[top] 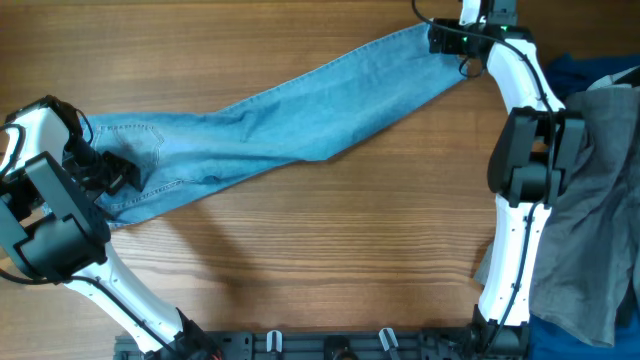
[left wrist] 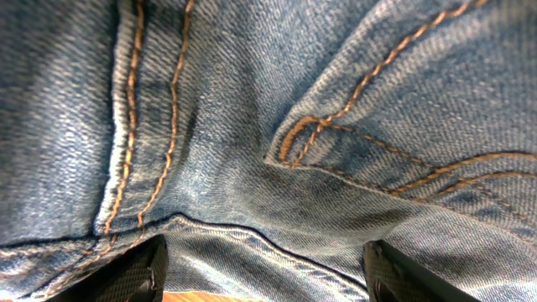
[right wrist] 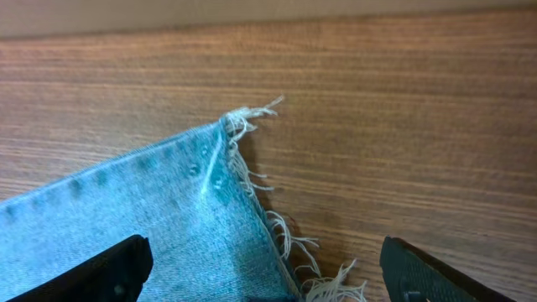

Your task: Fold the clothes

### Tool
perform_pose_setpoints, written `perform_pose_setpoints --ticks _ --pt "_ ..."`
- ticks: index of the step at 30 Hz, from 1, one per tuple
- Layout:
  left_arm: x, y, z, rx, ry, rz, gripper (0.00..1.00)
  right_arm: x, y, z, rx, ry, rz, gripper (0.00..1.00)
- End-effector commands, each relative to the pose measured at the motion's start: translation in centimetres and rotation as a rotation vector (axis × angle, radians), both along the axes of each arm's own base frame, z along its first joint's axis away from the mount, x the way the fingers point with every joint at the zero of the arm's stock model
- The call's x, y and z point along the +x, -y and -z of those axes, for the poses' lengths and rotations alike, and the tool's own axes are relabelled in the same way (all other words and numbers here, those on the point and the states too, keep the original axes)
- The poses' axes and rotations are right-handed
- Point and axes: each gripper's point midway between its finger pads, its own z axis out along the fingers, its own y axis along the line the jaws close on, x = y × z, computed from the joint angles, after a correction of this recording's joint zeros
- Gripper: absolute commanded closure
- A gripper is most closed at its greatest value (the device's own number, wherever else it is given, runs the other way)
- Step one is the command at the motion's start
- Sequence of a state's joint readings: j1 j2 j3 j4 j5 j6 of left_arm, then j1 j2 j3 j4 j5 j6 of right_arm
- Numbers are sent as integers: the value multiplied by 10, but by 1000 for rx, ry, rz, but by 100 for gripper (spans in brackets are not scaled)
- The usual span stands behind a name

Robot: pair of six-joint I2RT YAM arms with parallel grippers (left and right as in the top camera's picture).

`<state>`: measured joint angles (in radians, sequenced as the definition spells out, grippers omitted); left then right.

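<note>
Light blue jeans (top: 290, 120) lie flat in a long diagonal strip, waist at the left and hem at the top right. My left gripper (top: 118, 172) hovers low over the waist end, open. In its wrist view the fingers (left wrist: 126, 277) stand wide apart, with waistband denim (left wrist: 252, 126) and a stitched pocket corner (left wrist: 403, 101) spread between and beyond them. My right gripper (top: 440, 38) is at the hem end, open. Its wrist view shows the frayed hem corner (right wrist: 252, 193) lying on the wood between the spread fingers (right wrist: 109, 268), neither of which touches it.
A grey garment (top: 600, 200) is heaped at the table's right edge beside the right arm, with dark blue cloth (top: 590, 70) behind it. Bare wooden table (top: 330, 250) stretches in front of the jeans. The arm bases stand along the front edge.
</note>
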<state>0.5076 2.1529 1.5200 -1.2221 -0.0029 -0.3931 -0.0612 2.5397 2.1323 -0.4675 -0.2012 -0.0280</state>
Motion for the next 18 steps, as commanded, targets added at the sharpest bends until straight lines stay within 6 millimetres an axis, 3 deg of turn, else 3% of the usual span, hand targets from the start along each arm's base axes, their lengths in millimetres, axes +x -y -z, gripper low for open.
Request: perform_pose_setpoints --ticks 1,3,4,7,8,11,13,18 --pt "-10 -4 51 36 -83 -5 24 0 -7 19 -19 -24 -24 9" --pt "-10 -4 51 36 -83 -4 24 -2 -11 28 -18 -38 -31 12" --pt "-10 -4 51 36 -83 -4 24 -2 -13 29 -18 -44 -34 19" --pt "-10 -4 51 36 -83 -4 24 -3 -17 32 -18 -48 -40 43" --pt "-10 -4 51 36 -83 -4 24 -3 -18 32 -18 -48 -42 56" --pt "-10 -4 51 37 -82 -4 22 -5 -18 33 -19 -57 -42 74" --pt "-10 -4 51 37 -82 -4 21 -8 -11 37 -51 -77 -14 94" --pt "-8 -6 52 42 -72 -4 21 -30 32 51 -230 -191 168 96"
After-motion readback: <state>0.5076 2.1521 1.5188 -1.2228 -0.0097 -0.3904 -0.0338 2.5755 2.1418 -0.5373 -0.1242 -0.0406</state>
